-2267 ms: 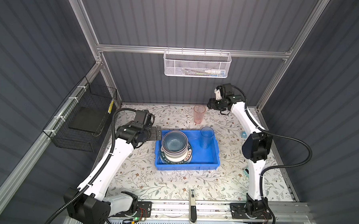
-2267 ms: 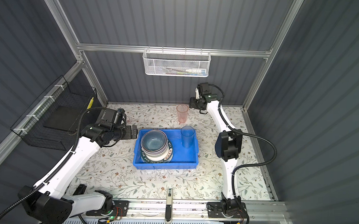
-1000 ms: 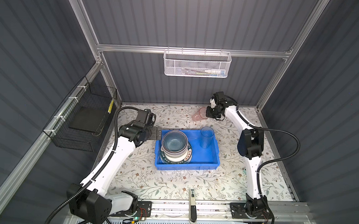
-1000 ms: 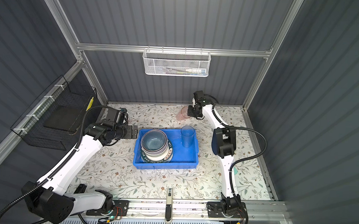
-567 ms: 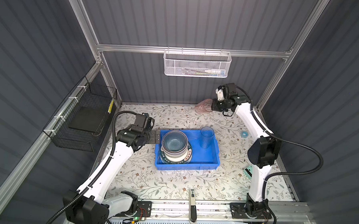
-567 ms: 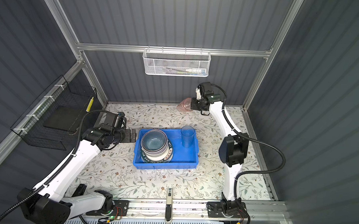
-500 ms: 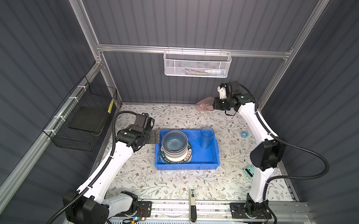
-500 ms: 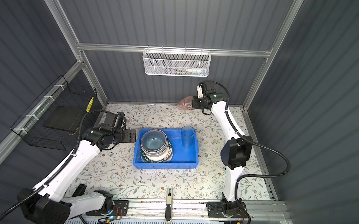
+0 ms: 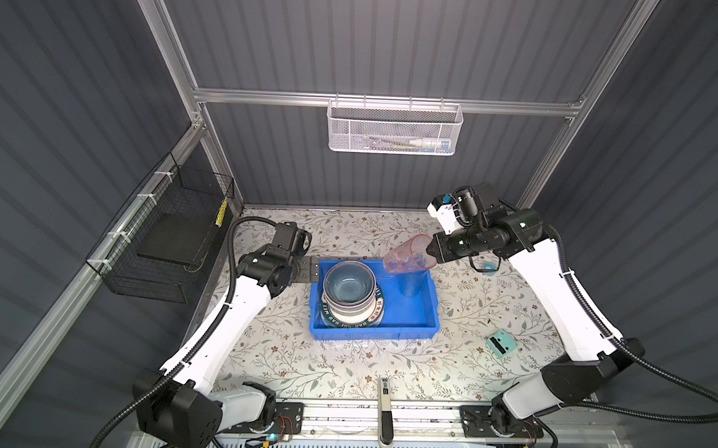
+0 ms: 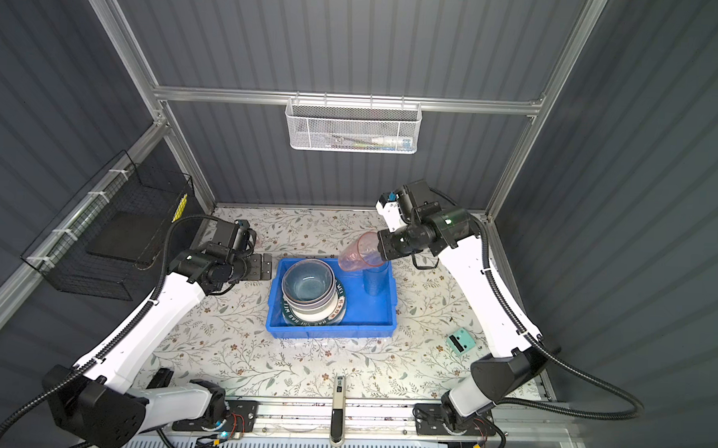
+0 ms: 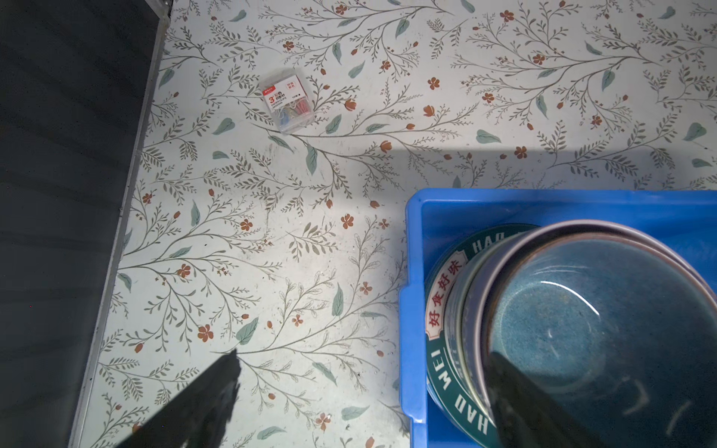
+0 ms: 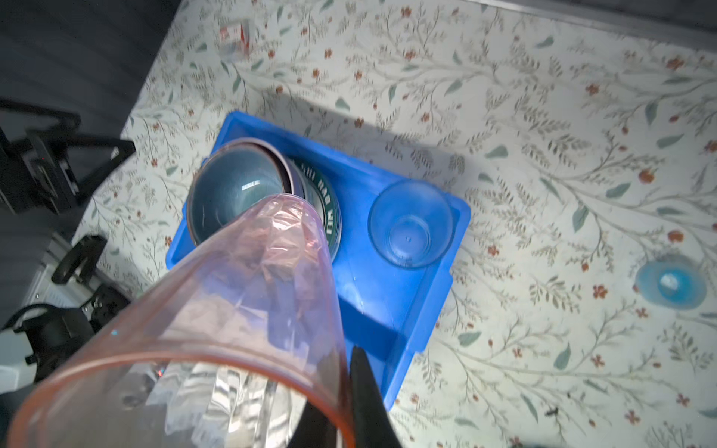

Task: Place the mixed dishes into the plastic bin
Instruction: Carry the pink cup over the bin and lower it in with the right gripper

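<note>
The plastic bin (image 9: 411, 316) (image 10: 366, 314) is bright blue and sits mid-table. On its left side, a grey-blue bowl (image 9: 349, 285) (image 10: 308, 282) (image 11: 593, 322) tops a stack of bowls on a green lettered plate (image 11: 442, 349). A blue tumbler (image 9: 412, 285) (image 12: 409, 225) stands upright in the bin's back right corner. My right gripper (image 9: 431, 251) (image 12: 345, 388) is shut on the rim of a pink tumbler (image 9: 406, 256) (image 10: 358, 253) (image 12: 240, 294). The pink tumbler hangs tilted in the air above the blue one. My left gripper (image 9: 311, 268) (image 11: 362, 358) is open and empty at the bin's left wall.
A teal block (image 9: 500, 343) lies right of the bin, and a teal tape roll (image 12: 669, 285) lies near the right arm. A small paperclip box (image 11: 287, 101) sits at the back left. A white mesh basket (image 9: 394, 129) and a black wire basket (image 9: 169, 241) hang on the walls.
My right gripper closed on the pink tumbler at the back of the table, lifted it, and carried it forward over the bin's back right corner. The left arm shifted only slightly.
</note>
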### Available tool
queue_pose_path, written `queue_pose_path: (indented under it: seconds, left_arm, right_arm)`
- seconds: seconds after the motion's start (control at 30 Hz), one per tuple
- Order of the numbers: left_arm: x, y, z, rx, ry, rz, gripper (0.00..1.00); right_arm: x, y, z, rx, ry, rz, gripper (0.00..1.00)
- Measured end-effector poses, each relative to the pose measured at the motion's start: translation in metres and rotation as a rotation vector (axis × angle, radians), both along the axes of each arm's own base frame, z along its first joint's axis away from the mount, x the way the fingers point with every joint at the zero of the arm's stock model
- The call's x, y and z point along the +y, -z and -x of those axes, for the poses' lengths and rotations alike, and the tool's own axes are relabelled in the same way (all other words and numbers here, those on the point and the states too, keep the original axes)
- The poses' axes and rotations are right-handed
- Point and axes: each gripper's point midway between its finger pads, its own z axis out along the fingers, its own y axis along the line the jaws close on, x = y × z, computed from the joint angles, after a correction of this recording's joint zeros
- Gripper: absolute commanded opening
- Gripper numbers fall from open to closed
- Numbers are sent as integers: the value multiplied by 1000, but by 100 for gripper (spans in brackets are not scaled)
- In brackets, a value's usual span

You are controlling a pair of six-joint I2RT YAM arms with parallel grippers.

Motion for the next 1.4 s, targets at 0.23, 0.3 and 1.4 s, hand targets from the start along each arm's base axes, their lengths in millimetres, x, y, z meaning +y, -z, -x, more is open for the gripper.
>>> queue_pose_path:
  seconds: [0.23,0.3,1.4]
  left_arm:
    - [3,-8,-4,-26,-9,-11,100]
    - [4,-9,-5,-29,-10,-14,100]
    - [11,-18,-3,-62,-11,-48,100]
  right_arm:
    - [-8,49,43,159,-19,113,0]
    - [-11,60,48,192,-12,137,0]
    - [-36,149,41,360,93,413,0]
